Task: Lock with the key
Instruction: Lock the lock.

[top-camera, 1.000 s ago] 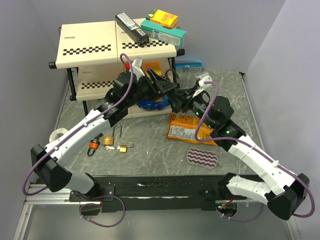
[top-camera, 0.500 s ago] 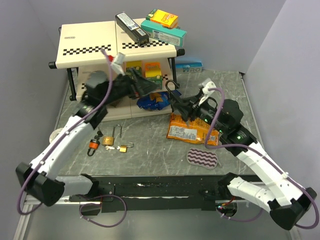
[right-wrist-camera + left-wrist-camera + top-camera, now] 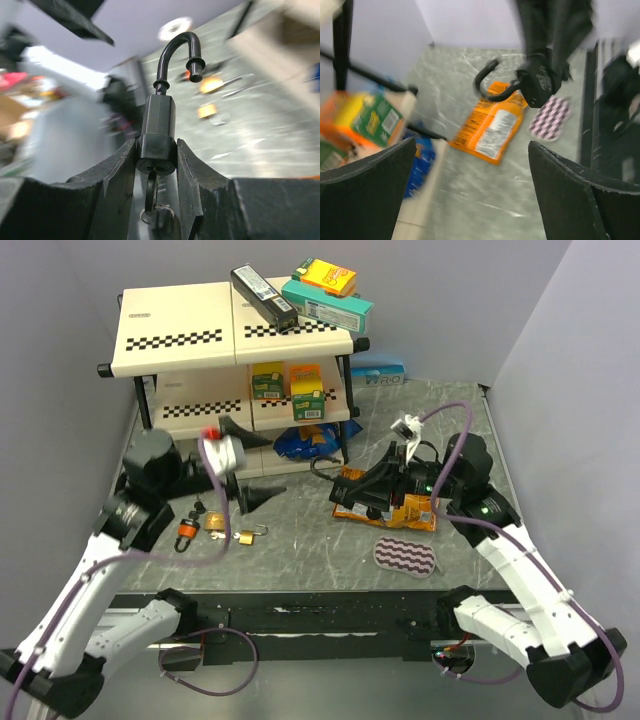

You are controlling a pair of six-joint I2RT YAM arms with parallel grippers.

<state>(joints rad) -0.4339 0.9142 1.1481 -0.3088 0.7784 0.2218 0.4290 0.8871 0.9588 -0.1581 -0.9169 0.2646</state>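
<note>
While the two arms were huddled together in front of the shelf a second ago, they now stand well apart. Nearest me, a wavy-striped pad [image 3: 407,556] lies on the grey table [image 3: 300,560], and to its left two small brass padlocks [image 3: 232,528] sit where they were before.

Just beyond the pad, the right gripper [image 3: 365,490] has dropped lower and now hangs over the orange snack bag [image 3: 385,502]. Its fingers [image 3: 115,170] are clamped on the body of the black padlock [image 3: 159,117], one on each side. The shackle [image 3: 176,50] stands open, its free end clear of the body. From the underside something that looks like the key [image 3: 151,195] sticks out, though it is too blurred to be sure.

Across from it, the left gripper [image 3: 248,462] has swung back to the left side of the table. Its fingers [image 3: 365,195] are spread wide with nothing between them; a second ago they were up at the lock. From its wrist view the padlock shows ahead, apart from it.

Farthest back, the checkered shelf rack [image 3: 200,340] is unchanged, with boxes on top.
</note>
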